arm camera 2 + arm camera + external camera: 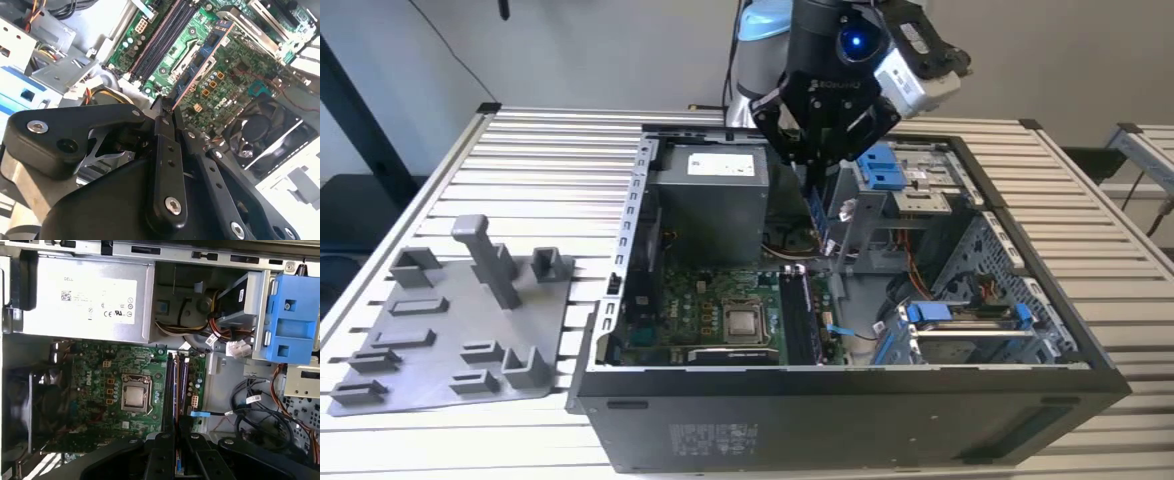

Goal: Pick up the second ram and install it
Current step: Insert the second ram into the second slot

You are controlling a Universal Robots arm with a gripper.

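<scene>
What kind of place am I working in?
Probably a robot bench for PC assembly: slatted metal table, open PC case on it, grey fixture plate beside that, end effector holding a ram above the board.

A white label point(95, 297) is sitting on the grey power supply point(85, 332) in the first wrist view, carrying lines of print and small symbols. In the exterior view a pale sticker point(714, 437) is showing on the dark wall of the computer case point(881, 420), its print seemingly too fine to read.
</scene>
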